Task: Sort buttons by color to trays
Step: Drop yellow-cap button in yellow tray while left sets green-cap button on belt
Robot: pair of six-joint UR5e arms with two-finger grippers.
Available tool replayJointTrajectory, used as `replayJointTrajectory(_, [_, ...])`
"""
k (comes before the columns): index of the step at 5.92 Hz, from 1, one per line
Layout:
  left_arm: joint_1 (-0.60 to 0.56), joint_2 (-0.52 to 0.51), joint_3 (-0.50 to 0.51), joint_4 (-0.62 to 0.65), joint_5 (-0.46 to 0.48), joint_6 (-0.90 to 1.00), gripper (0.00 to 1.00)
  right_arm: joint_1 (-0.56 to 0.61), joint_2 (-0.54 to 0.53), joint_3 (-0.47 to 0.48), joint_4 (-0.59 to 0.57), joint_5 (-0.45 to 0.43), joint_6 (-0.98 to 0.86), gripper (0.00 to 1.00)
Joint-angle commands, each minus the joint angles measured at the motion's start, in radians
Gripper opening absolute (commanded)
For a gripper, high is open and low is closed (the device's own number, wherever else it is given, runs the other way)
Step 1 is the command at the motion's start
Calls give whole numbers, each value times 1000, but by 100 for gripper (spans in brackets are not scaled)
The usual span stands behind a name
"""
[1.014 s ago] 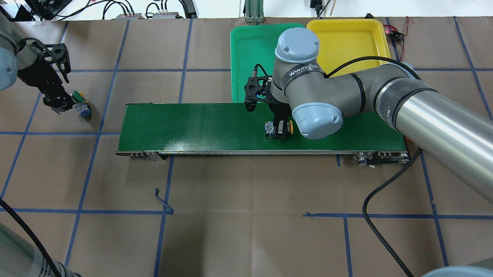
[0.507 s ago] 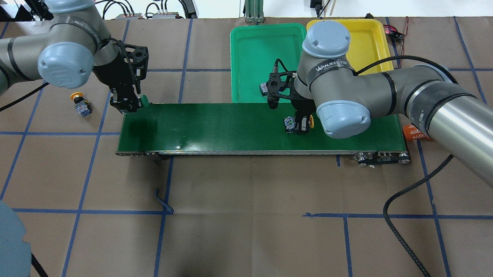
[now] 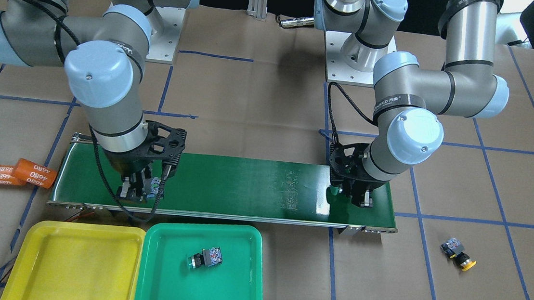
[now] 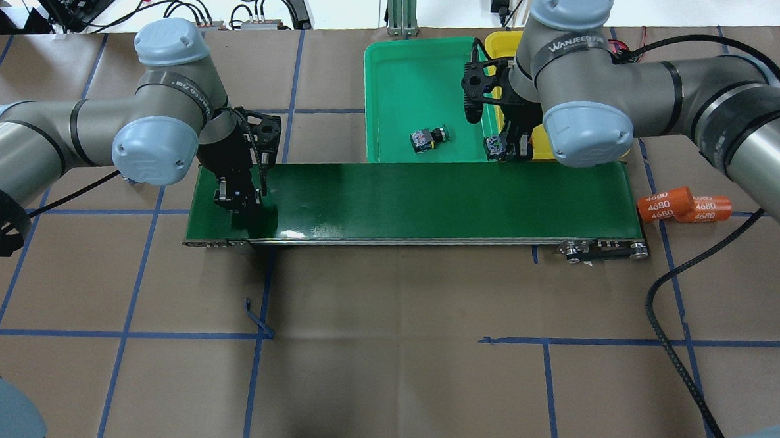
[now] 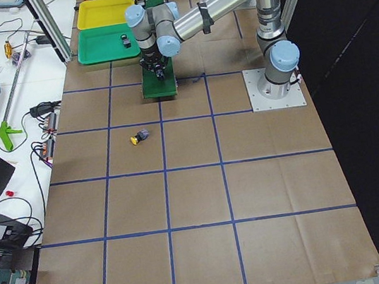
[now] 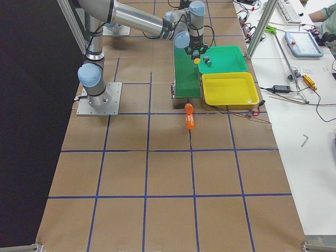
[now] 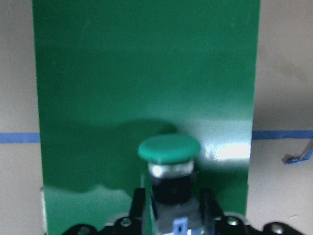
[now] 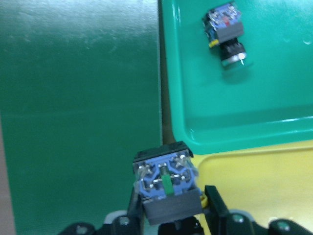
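Observation:
My left gripper [image 4: 236, 200] is shut on a green-capped button [image 7: 169, 149] and holds it over the left end of the dark green conveyor belt [image 4: 430, 194]. My right gripper [image 4: 508, 146] is shut on a yellow-capped button [image 8: 166, 182], its grey-blue block facing the wrist camera. It hangs over the seam between the green tray [image 4: 396, 68] and the yellow tray [image 3: 73, 268]. A second green button [image 4: 426, 138] lies on its side in the green tray. A second yellow button [image 3: 458, 254] lies on the brown table beyond the belt's left end.
Two orange cylinders marked 4680 [image 4: 683, 205] lie on the table off the belt's right end. The trays stand side by side along the belt's far edge. A black cable [image 4: 660, 362] trails over the table under my right arm.
My left gripper carried the green button from the table onto the belt's left end. My right gripper lifted the yellow button off the belt and moved it back toward the trays.

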Motion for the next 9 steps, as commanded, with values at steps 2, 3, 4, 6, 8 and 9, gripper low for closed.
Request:
replayJointTrajectory(2, [170,-17,95,-33,19,132,98,-130,227,-147,-126,12,-145,9])
replayJointTrajectory(3, [226,-26,130,-44,26,317,98,-144,284,-163,-169,14,-144,17])
replayJointTrajectory(4, [277,-43,134,-6,82,524,98,-144,285,-161,-162,28,-133,99])
replayJointTrajectory(6, [419,-133,135,122,81,802,94,-143,178,-161,-37,17,-118,100])
replayJointTrajectory(8, [426,-233,137,300,55,948,94,-77,8,-154,217,15,-11,100])
replayJointTrajectory(9, [421,-253,140,305,40,948,94,-7,-55,-152,296,15,78,100])
